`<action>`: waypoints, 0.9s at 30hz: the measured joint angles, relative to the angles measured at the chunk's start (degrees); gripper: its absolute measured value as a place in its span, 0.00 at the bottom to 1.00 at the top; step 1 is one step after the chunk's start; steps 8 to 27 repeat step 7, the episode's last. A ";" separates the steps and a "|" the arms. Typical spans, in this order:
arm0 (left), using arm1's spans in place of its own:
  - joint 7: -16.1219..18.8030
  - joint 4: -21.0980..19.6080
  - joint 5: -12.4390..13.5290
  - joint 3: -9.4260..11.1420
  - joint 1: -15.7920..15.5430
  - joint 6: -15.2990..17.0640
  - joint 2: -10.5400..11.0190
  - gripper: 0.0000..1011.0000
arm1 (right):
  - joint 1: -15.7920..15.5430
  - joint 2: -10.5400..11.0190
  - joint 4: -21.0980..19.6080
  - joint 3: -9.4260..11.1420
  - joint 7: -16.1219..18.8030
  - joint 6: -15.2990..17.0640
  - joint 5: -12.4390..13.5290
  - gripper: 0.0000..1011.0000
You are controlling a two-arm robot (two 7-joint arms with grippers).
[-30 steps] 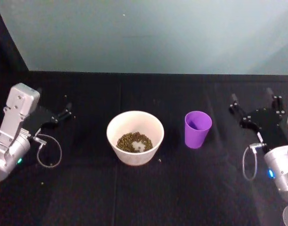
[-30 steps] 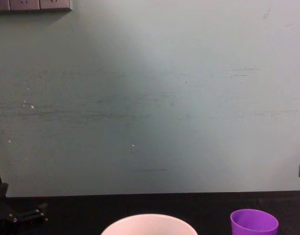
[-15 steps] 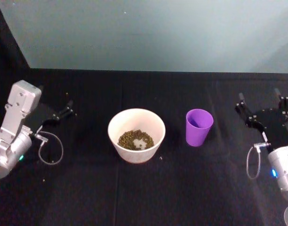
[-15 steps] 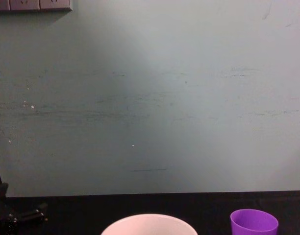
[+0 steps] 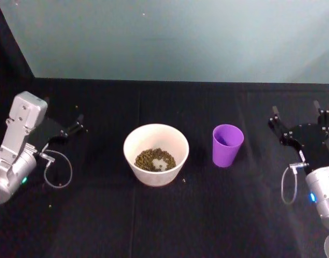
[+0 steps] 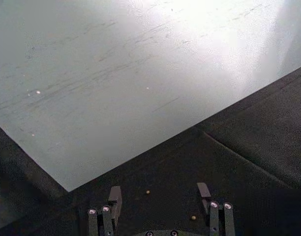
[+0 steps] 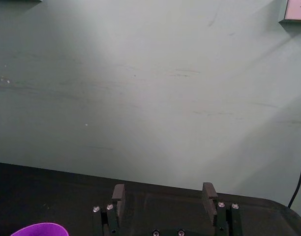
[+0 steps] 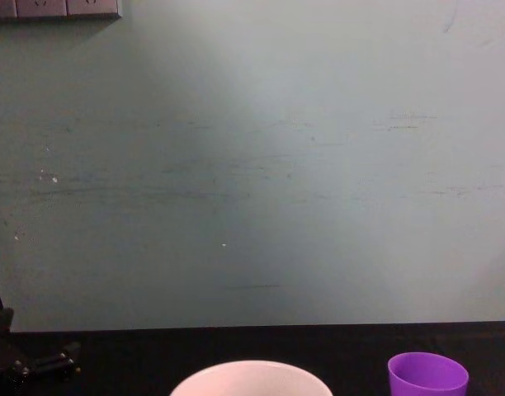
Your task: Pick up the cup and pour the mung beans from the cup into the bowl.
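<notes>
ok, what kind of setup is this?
Likely a lab test bench: black cloth-covered table against a plain pale green wall, holding a wide white bowl and small purple plastic cup.

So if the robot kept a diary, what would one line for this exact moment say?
purple cup: upright, right of bowl, ungripped | white bowl: holds mung beans | left gripper: open, far left | right gripper: open, right of cup

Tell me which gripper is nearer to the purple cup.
Right. The right gripper is open, just right of the cup; the left gripper sits beyond the bowl, far left.
</notes>
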 joint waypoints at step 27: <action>0.00 0.00 0.00 0.00 0.00 0.00 0.00 0.99 | 0.01 0.03 0.00 -0.04 0.00 0.00 0.00 0.99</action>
